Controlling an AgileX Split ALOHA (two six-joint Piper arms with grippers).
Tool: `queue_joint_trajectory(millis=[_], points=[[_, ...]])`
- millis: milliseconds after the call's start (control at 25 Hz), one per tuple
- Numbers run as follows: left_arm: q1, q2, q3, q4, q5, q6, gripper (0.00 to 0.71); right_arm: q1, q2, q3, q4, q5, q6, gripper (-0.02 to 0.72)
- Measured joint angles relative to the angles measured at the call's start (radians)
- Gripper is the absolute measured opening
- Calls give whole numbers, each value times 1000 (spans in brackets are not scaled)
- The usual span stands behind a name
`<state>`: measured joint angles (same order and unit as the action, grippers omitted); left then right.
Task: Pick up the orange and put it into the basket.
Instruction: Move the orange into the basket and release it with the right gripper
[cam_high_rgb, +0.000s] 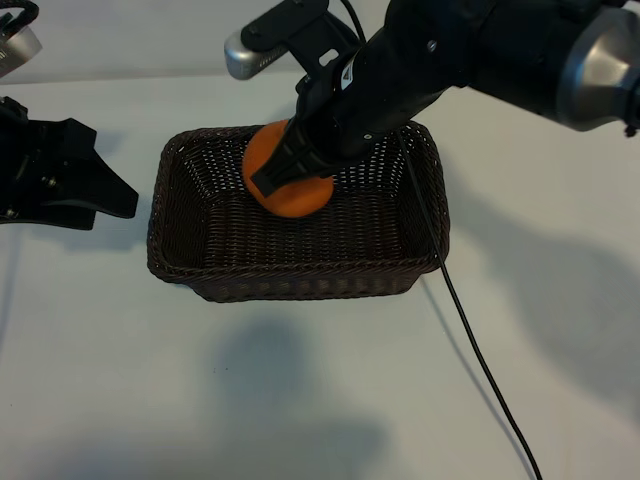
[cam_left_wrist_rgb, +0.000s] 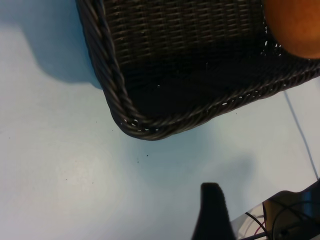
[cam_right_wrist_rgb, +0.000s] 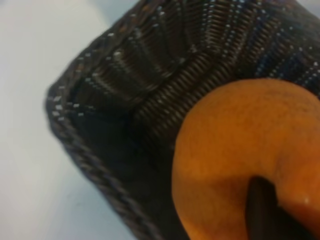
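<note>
**Orange fruit over basket, release pending**

Round matte orange fruit (cam_high_rgb: 290, 185) is clamped in the right end effector (cam_high_rgb: 285, 172), inside the outline of the dark brown woven wicker basket (cam_high_rgb: 300, 283) on the white worktop (cam_high_rgb: 120, 380). Can't tell whether it touches the floor. Pick is done; left: let go, pull out. Left end effector (cam_high_rgb: 60, 180) parked beside the basket, fingers wide, empty.

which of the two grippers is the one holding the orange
The right gripper, reaching over the basket, is clamped on the orange. The left gripper sits beside the basket with nothing in it.
</note>
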<state>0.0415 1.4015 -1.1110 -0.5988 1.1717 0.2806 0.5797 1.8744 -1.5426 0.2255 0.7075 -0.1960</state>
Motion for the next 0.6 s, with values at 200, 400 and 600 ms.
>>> queue_joint_trajectory(millis=[200,400,600], points=[[0,0,0,0,0,0,542,0,65,0,-81,-4,0,47],[0,0,0,0,0,0,542,0,111,0,-165,-1,16,47],[0,0,0,0,0,0,542,0,120,0,-226,-4,50,47]])
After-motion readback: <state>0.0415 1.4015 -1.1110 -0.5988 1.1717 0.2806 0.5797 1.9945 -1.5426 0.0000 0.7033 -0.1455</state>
